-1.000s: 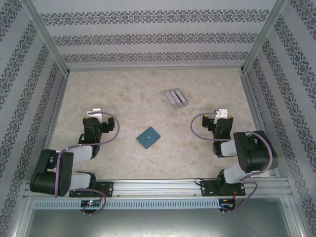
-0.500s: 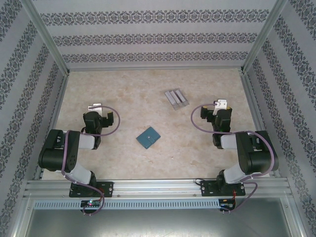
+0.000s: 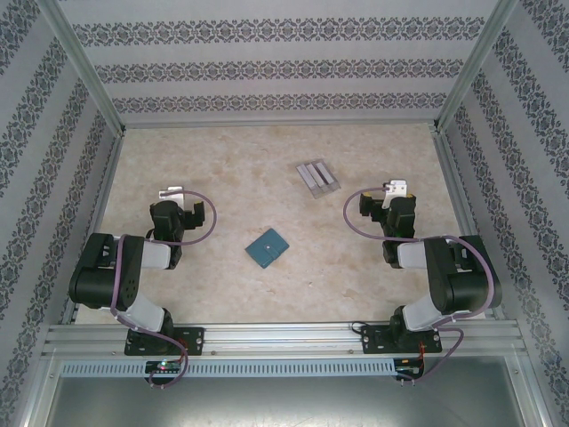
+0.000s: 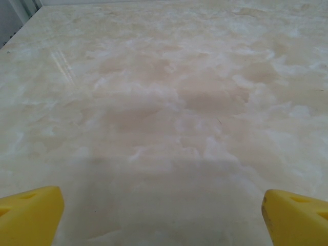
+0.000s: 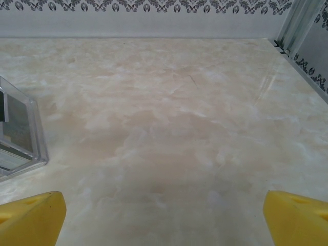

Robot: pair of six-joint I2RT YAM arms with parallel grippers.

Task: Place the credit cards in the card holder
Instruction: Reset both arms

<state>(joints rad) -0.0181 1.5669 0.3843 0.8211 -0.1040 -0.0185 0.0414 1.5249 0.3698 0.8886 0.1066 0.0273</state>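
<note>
The card holder (image 3: pixel 268 248) is a small teal square lying flat on the marble table, midway between the two arms. I cannot make out the credit cards in any view. My left gripper (image 3: pixel 171 193) is left of the holder, well apart from it. In the left wrist view the left gripper (image 4: pixel 164 218) is open, its yellow fingertips (image 4: pixel 31 215) wide apart over bare table. My right gripper (image 3: pixel 396 188) is right of the holder. In the right wrist view it (image 5: pixel 164 218) is open too, with nothing between its fingertips (image 5: pixel 294 218).
A grey-white ridged rack (image 3: pixel 317 177) lies behind the holder, toward the back middle. Its clear corner (image 5: pixel 20 136) shows at the left edge of the right wrist view. Patterned walls and metal posts (image 3: pixel 449 84) enclose the table on three sides.
Over the first half-second both arms shifted and their grippers moved a little farther from the bases. Since then nothing has moved. Holder and rack stayed put.
</note>
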